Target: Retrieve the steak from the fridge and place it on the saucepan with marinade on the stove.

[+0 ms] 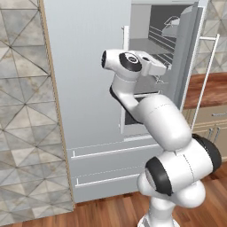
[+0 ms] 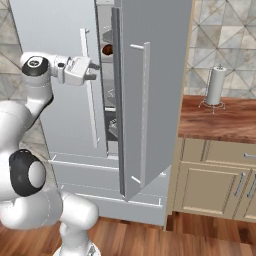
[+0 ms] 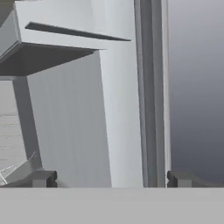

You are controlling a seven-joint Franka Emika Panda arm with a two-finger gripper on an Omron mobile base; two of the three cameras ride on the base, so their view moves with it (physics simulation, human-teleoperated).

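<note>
- One fridge (image 2: 150,75) door stands swung out, exposing the steak (image 2: 107,49) on an upper shelf.
- Hand (image 2: 93,71), spread wide and empty, faces that gap, upper left of frame.

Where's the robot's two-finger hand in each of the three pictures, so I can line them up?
Left base view: the white two-finger hand is upper centre, at the fridge opening.
Right base view: the hand is upper left, beside the gap in the fridge.
Hand view: its dark fingertips rise at the bottom, wide apart.
Shared landmark: the tall pale grey open fridge door, in both base views.
</note>
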